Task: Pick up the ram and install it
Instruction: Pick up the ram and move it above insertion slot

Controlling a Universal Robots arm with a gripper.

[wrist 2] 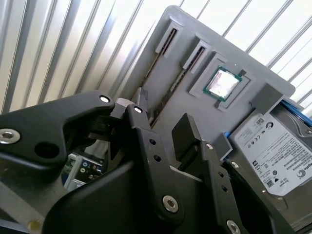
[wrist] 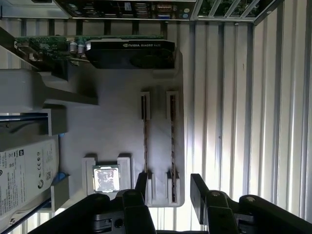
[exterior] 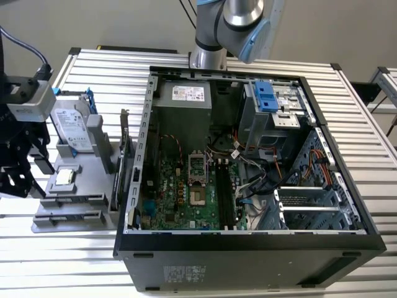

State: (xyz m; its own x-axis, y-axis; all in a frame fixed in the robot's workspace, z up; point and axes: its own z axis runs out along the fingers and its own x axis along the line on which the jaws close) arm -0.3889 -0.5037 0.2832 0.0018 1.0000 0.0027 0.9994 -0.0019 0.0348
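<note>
- In the first wrist view the gripper (wrist: 169, 187) has its fingers (wrist: 142, 184) spread wide with nothing held between them. In the exterior view it sits at the far left edge of the frame, just beside the tray.
- The gray tray (exterior: 46, 223) lies on the slatted table (exterior: 260, 62) in the lower left of the exterior view.
- The ram (wrist: 171, 141) stands edge-on in the tray's outer slot, nearest the tray's edge. Its near end falls in the gap between the fingers. I cannot tell whether they have come down around it or hover above.
- A second stick (wrist: 145, 139) stands in the slot just beside it, and the two run parallel.
- A processor chip (exterior: 65, 177) lies flat in its pocket, mid-left of the exterior view.
- A hard drive (exterior: 69, 127) leans upright at the tray's far end, in the upper left.
- A graphics card (exterior: 127, 164) stands on edge between the tray and the computer case.
- The computer case (exterior: 248, 261) lies open in the centre of the frame, showing its motherboard (exterior: 180, 192).
- The arm's base (exterior: 229, 25) rises behind the case at the top centre.
</note>
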